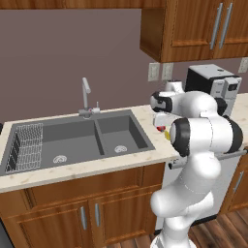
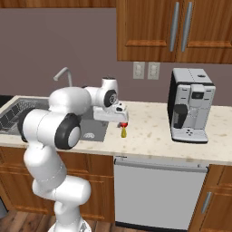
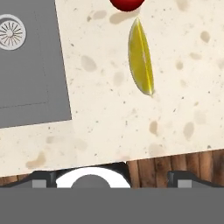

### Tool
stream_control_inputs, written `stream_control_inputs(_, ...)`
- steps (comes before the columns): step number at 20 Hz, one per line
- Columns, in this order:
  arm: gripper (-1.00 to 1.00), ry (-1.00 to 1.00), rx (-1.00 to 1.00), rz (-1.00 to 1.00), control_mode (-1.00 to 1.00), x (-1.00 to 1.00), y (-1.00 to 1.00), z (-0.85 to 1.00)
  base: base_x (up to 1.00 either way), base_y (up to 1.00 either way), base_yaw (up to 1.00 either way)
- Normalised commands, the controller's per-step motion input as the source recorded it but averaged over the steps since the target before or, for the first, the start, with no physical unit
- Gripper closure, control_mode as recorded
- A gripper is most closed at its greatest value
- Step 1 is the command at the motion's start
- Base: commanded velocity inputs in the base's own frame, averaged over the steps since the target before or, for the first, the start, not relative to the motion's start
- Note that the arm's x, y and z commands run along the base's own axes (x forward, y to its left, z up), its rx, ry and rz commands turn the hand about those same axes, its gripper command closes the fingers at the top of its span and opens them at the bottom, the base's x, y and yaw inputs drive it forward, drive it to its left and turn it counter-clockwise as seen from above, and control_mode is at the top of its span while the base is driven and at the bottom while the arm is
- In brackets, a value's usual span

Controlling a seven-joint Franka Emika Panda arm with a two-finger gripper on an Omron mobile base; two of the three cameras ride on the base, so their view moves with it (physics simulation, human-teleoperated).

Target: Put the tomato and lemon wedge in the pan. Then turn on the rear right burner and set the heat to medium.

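Claw [image 2: 122,118] spread wide, holding nothing, touching nothing; it hangs over the speckled counter [image 3: 183,118] just right of the sink [image 2: 93,131]. Lemon wedge [image 3: 140,57] lies flat on the counter under the hand, between the sink and the coffee machine [image 2: 190,105], well apart from the machine. In the hand view its long axis runs nearly top to bottom, one tip pointing at the tomato [image 3: 127,4], which sits just beyond that tip, close to touching.
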Motion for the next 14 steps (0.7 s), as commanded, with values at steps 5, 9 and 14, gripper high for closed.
stream_control_inputs(5, -1.0, 0.03, 0.0, 0.0, -1.0, 0.42, -0.22, -0.32, 0.0, 0.0, 0.0)
stream_control_inputs(9, -1.0, 0.04, 0.0, 0.0, -1.0, 0.56, -0.17, -0.04, 0.0, 0.0, 0.0)
stream_control_inputs(14, -1.0, 0.05, 0.0, 0.01, -1.0, 0.56, -0.1, 0.0, 0.0, 0.0, 0.0)
